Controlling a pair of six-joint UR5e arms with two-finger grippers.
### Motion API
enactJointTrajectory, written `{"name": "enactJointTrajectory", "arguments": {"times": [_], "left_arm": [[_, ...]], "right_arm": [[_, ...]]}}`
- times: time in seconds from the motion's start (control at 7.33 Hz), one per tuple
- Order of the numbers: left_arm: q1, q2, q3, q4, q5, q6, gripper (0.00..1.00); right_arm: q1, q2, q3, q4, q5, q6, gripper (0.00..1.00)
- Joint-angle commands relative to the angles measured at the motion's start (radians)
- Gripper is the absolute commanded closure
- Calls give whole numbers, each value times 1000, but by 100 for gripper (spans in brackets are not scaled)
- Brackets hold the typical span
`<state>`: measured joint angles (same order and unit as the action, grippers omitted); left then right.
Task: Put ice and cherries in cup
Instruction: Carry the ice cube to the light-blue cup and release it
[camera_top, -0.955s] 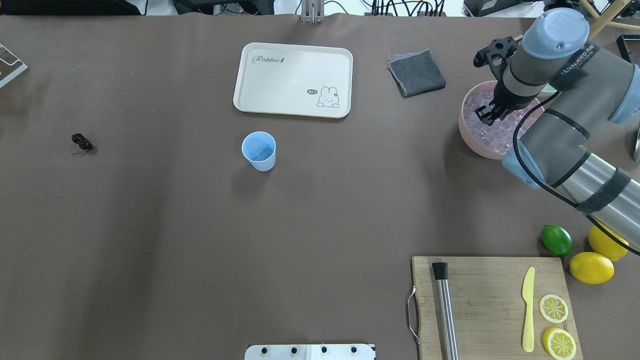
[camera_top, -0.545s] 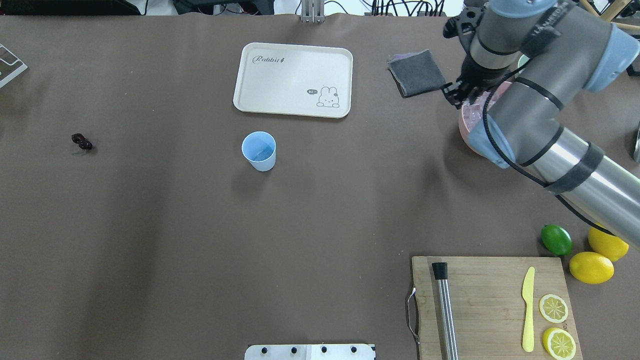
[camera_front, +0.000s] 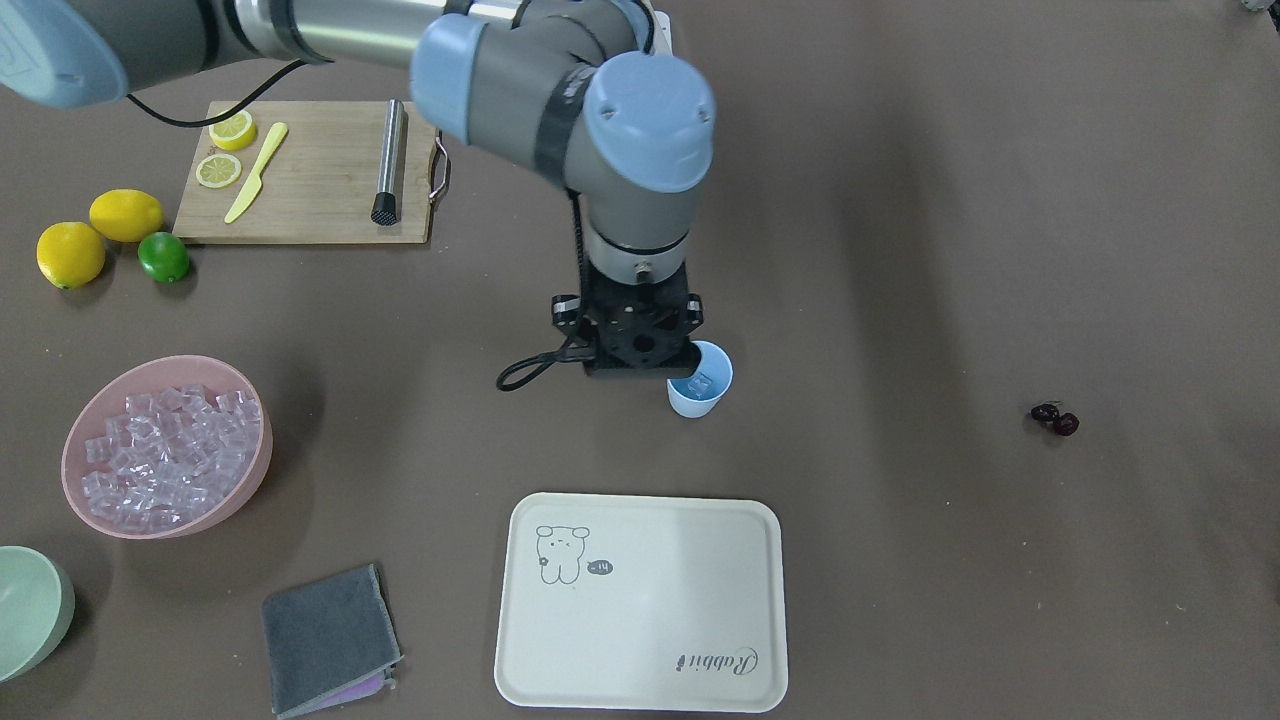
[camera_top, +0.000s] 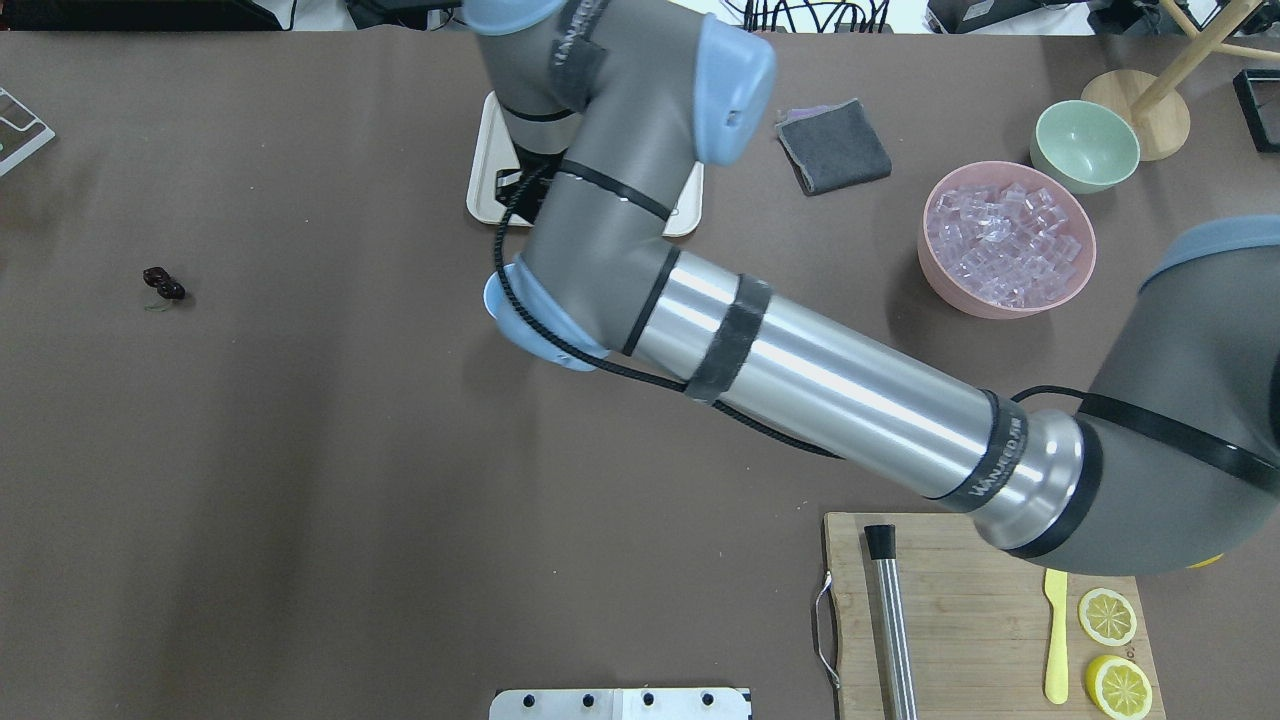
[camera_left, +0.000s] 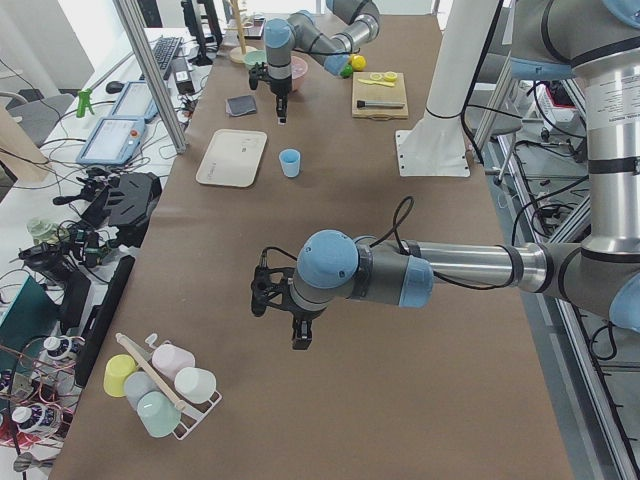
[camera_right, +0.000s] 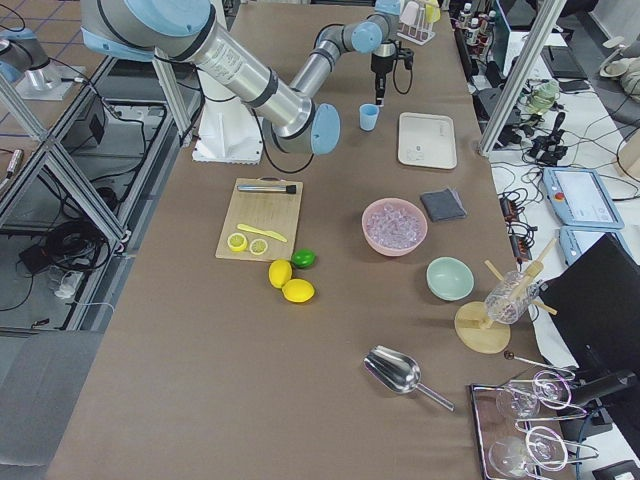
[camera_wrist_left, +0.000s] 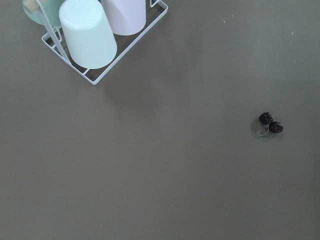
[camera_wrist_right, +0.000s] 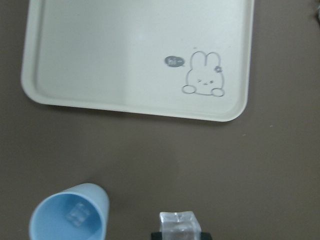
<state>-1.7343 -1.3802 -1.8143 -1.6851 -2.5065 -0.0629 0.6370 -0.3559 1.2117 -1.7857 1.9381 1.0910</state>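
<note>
A moment ago the right arm is only just leaving the pink bowl (camera_top: 1000, 312) at the right of the bench. Now it stretches across to the middle, and the right gripper (camera_front: 641, 366) hangs just beside the cup (camera_front: 699, 392), on the cup's right. Its jaws are closed narrow on one ice cube (camera_wrist_right: 180, 223), which shows plainly at the bottom edge of the right wrist view.

That cube is not yet over the cup's mouth, since the cup sits to its left and apart from it. Another cube (camera_wrist_right: 76, 213) already lies on the cup's bottom. We judge this to be one more delivery in a run, with the carry nearly done and the release still to come. What it needs next, we think, is a small shift left until the cube is over the opening.

The rest of the ice (camera_top: 1005, 245) is heaped in the pink bowl. The cherries (camera_top: 163, 284) lie where they were, out at the left of the bench, well apart from the cup. The left gripper (camera_left: 297, 335) hovers above bare bench at the left end, and we cannot tell how its jaws stand.
</note>
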Motion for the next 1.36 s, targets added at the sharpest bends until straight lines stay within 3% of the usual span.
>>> {"name": "enactJointTrajectory", "arguments": {"times": [0.0, 0.14, 0.41, 0.55, 0.68, 1.23], "left_arm": [[-1, -2, 7, 4, 0, 0, 2], [-1, -2, 15, 1, -2, 0, 2], [-1, -2, 16, -1, 0, 2, 2], [-1, -3, 19, -2, -2, 2, 2], [-1, -3, 20, -2, 0, 2, 2], [1, -16, 18, -2, 1, 0, 2]], "right_arm": [[-49, 87, -127, 64, -47, 75, 74], [-54, 84, -170, 136, -77, 76, 73], [-66, 75, -166, 143, -71, 79, 71], [-74, 74, -166, 143, -74, 79, 65], [-83, 63, -163, 144, -77, 78, 1], [-57, -15, -37, 137, -64, 58, 0]]}}
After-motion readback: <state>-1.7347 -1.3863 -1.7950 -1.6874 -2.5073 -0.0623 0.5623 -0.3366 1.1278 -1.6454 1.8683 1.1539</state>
